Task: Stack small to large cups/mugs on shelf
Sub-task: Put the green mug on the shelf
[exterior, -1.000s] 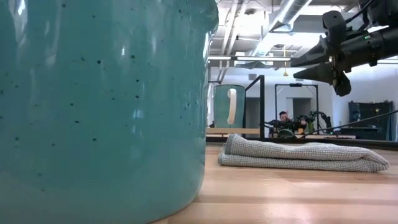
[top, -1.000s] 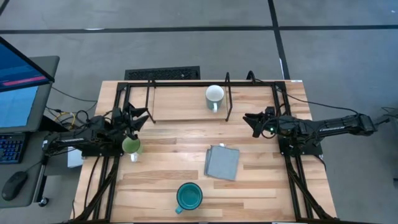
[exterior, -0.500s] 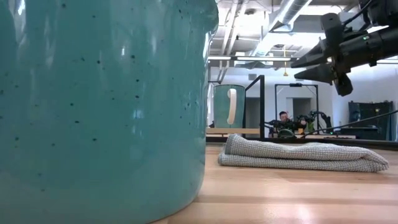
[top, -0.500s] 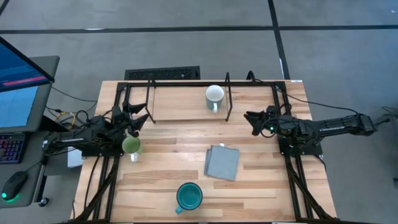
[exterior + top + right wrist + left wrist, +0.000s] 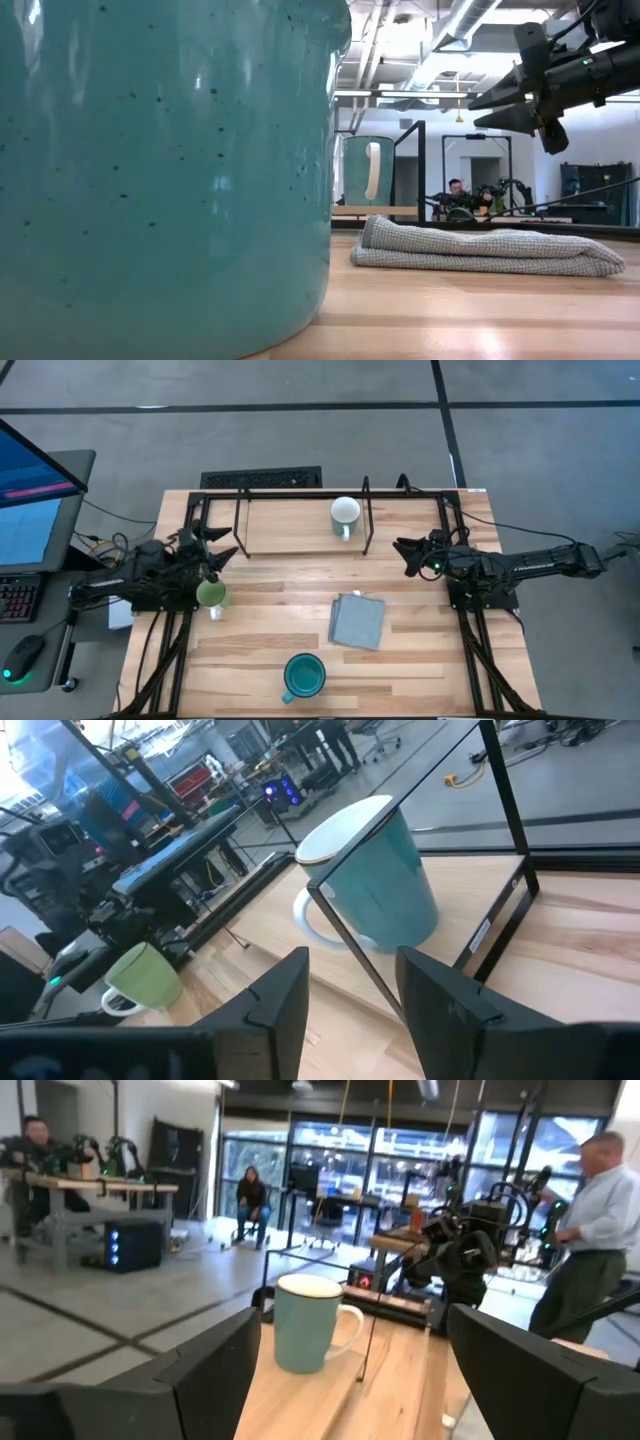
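The dark left arm reaches in from the left edge of the bench, its left gripper (image 5: 222, 544) raised with fingers (image 5: 215, 1370) spread wide apart; the dark right arm stretches in from the right, its right gripper (image 5: 400, 552) aloft, fingers (image 5: 278, 995) parted.

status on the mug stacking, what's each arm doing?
Left end effector open, empty, above light-green mug. Right end effector open, by shelf. Blue-green mug on shelf; teal mug, grey cloth on table.
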